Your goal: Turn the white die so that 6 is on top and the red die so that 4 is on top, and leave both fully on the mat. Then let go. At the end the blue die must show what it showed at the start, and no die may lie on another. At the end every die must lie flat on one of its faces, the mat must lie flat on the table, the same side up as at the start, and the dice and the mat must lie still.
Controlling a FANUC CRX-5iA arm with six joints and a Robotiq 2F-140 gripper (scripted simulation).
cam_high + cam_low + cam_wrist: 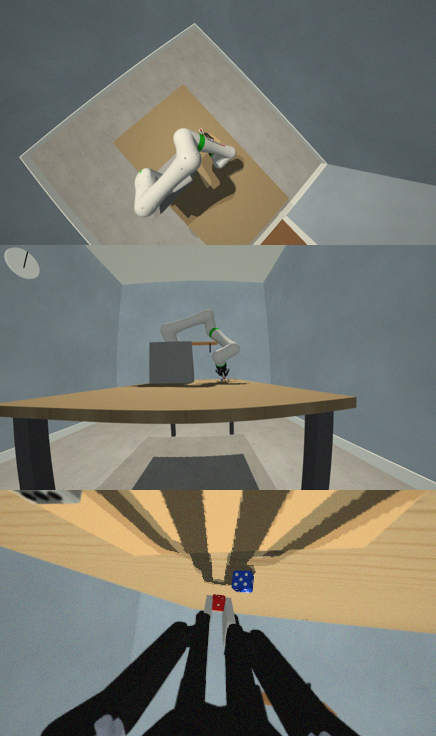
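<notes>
In the wrist view my gripper (217,606) is shut on the small red die (218,602), held between the fingertips; one face with two pips shows. The blue die (242,581) lies on the wooden surface just beyond the fingertips and a little to the right, with five pips facing the camera. A corner of the white die (47,495) shows at the top left edge. A paler tan patch (220,520) that looks like the mat spreads behind the blue die, striped by shadows. In the exterior view the gripper (222,374) hangs low over the table. In the top view the arm partly hides it.
A grey block (171,362), the arm's base, stands on the table left of the gripper. The wooden table (182,397) stretches wide toward the camera. A small wooden shelf (203,343) sits on the back wall behind the arm.
</notes>
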